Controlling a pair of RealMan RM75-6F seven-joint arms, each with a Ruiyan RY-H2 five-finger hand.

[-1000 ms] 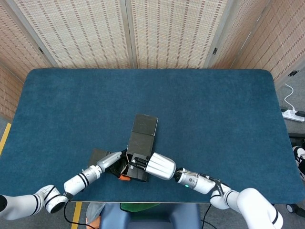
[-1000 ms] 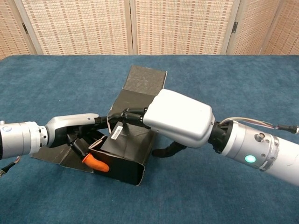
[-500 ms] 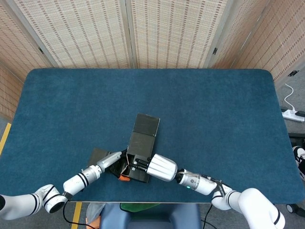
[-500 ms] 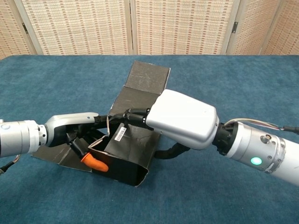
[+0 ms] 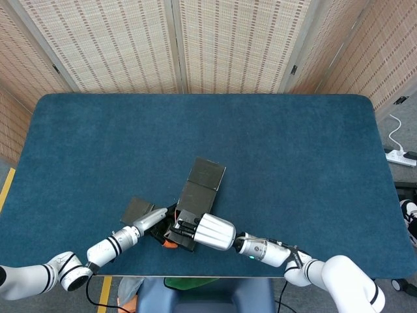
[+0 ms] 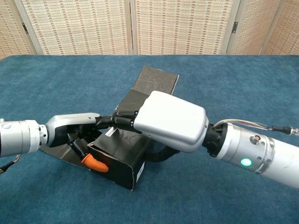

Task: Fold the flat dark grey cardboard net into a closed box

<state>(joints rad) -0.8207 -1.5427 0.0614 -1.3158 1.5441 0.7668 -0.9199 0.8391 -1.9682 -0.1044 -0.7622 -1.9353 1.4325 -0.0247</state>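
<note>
The dark grey cardboard net (image 5: 203, 181) lies partly folded near the table's front edge. Its far flap (image 6: 156, 80) still points flat toward the back, and its front wall (image 6: 117, 164) stands up. My right hand (image 6: 170, 120) covers the folded part from above, with its fingers (image 6: 122, 120) laid over the top panel and its thumb curled under the right side. My left hand (image 6: 74, 132) reaches in from the left. One finger stretches along the panel's edge, and an orange-tipped finger (image 6: 95, 163) sits against the front wall. In the head view the left hand (image 5: 152, 219) and right hand (image 5: 212, 231) meet at the box.
A flat flap of the net (image 5: 135, 208) lies on the blue tablecloth (image 5: 293, 163) under my left hand. Woven screens stand behind the table. The front table edge runs close below both forearms.
The net has turned clockwise, so its far flap now points further right. My right hand has shifted left over the box. The left hand has barely moved.
</note>
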